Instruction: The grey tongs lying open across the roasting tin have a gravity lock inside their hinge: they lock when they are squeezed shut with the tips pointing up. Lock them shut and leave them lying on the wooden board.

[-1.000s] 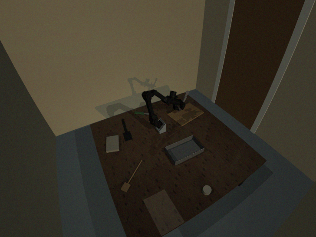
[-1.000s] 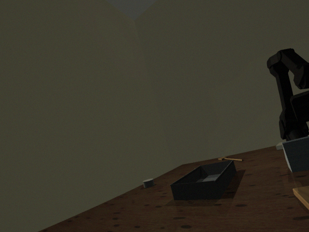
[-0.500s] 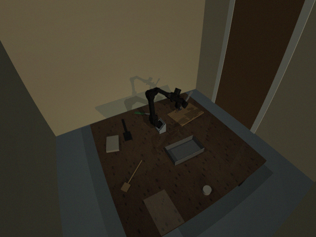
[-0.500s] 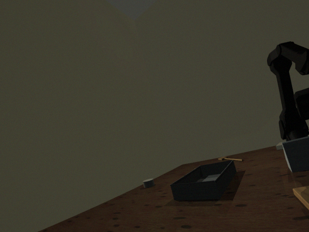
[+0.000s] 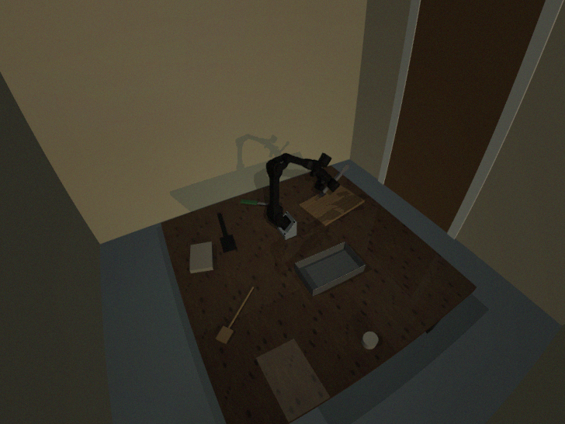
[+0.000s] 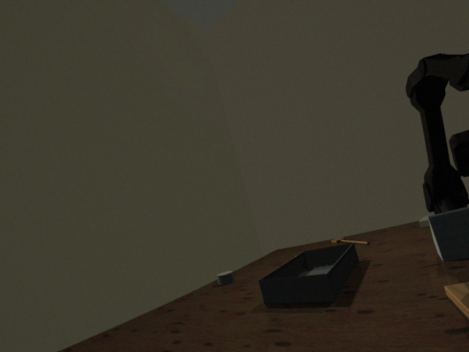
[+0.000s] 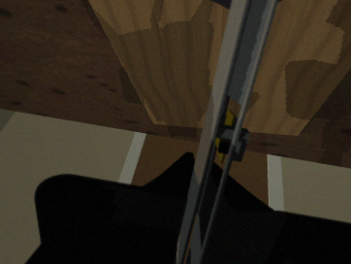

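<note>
My gripper [image 5: 329, 185] [image 7: 194, 160] is shut on the grey tongs [image 5: 343, 172] [image 7: 223, 73]. It holds them tilted, one end up, above the wooden board [image 5: 314, 210] [image 6: 460, 297] [image 7: 145, 29]. In the wrist view the two long arms of the tongs lie close together, nearly parallel, with a small yellow and black part beside them. Whether the lock has caught cannot be told. The roasting tin [image 5: 337, 279] [image 6: 295, 289] stands away from the gripper and holds no tongs. The tongs are not in the exterior view.
A green-handled tool [image 5: 249, 202] lies behind the arm's base. A black spatula [image 5: 227, 241] and a pale box [image 5: 200, 256] are at the left. A wooden spatula [image 5: 223, 334], a pale flat mat [image 5: 292, 378] and a white cylinder [image 5: 369, 340] [image 6: 225, 278] lie farther off.
</note>
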Robot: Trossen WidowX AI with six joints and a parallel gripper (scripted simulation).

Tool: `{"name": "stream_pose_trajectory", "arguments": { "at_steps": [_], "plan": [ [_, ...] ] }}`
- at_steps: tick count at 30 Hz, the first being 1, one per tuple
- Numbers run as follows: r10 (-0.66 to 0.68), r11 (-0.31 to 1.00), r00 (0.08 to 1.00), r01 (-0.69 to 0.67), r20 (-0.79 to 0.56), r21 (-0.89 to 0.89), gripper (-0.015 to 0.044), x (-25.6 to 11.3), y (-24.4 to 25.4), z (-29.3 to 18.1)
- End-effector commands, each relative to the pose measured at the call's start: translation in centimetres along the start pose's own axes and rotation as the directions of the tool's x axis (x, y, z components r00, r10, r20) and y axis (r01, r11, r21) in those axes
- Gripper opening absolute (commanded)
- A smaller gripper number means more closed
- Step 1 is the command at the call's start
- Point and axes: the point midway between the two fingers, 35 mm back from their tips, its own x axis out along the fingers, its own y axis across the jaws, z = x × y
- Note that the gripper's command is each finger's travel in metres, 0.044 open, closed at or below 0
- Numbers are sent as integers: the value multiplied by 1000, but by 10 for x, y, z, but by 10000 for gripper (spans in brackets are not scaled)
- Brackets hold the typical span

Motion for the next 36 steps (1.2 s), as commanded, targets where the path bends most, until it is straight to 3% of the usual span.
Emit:
{"name": "stream_pose_trajectory", "arguments": {
  "at_steps": [1,18,36],
  "plan": [
    [-6,1000,999,7,42,-4,-150,-1,-1,-8],
    [-7,1000,963,11,271,-11,-150,-1,0,-11],
    [-22,1000,867,26,499,0,-150,-13,5,-8]
  ]
}}
